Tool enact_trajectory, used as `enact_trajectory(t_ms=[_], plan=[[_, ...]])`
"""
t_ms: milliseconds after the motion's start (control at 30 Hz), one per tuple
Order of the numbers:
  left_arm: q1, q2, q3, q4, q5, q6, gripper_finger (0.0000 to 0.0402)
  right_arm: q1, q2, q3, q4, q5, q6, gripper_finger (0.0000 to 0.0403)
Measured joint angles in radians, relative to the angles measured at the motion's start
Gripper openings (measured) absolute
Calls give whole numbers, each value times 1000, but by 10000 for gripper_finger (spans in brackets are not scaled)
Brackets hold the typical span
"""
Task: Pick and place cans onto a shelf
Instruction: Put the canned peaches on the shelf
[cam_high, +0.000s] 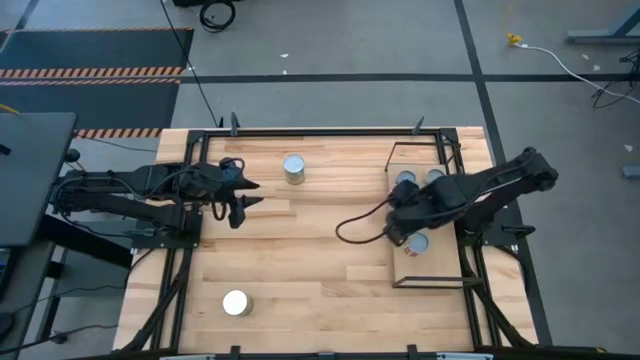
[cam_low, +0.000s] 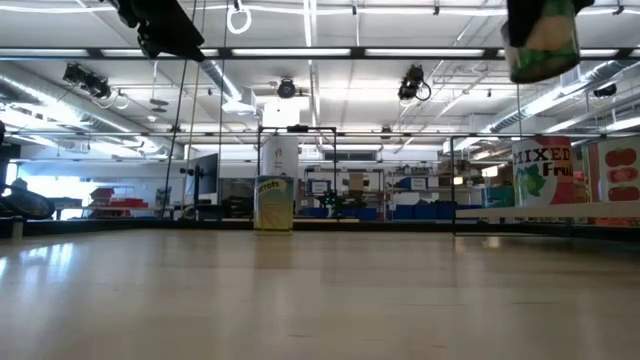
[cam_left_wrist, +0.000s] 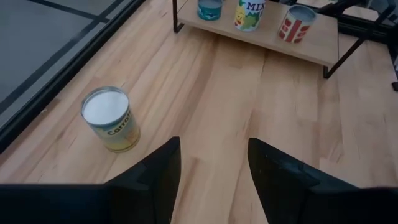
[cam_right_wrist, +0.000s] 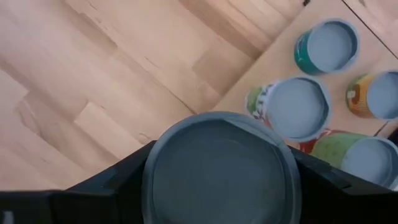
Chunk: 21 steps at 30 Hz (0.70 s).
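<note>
While the right tool (cam_right_wrist: 217, 186) clamps a rigid silver-topped tin can (cam_right_wrist: 221, 165) over the black-framed wooden shelf (cam_high: 400, 160), it looks slippery. Grip mid-wall. Left tool (cam_high: 243, 197) hangs open, empty.

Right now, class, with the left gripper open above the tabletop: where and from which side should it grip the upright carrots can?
Probably best taken by its curved side wall, coming in level from the left gripper's side. The carrots can stands upright with nothing close around it, and its flat round top offers the fingers no edge to pinch. The open fingers need to spread wider to straddle it.
</note>
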Motion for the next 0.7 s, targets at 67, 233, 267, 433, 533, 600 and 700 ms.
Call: enact_trajectory(t_ms=[67,233,267,433,533,600,700], plan=[[0,0,0,-1,-7,0,190,8,-43,-34,11,0,3,287],[0,7,0,0,-61,-1,190,34,-211,-192,47,-6,93,287],[0,13,0,1,-73,-10,190,45,-247,-230,47,-7,113,287],[0,27,1,-3,-82,-72,190,112,-377,-389,102,-62,5,288],[0,40,0,-40,-82,-97,190,139,-408,-467,108,-134,-111,288],[0,48,1,-59,-83,-125,190,150,-419,-516,109,-178,-168,289],[0,65,0,-65,-95,-160,190,166,-419,-579,108,-186,-234,290]])
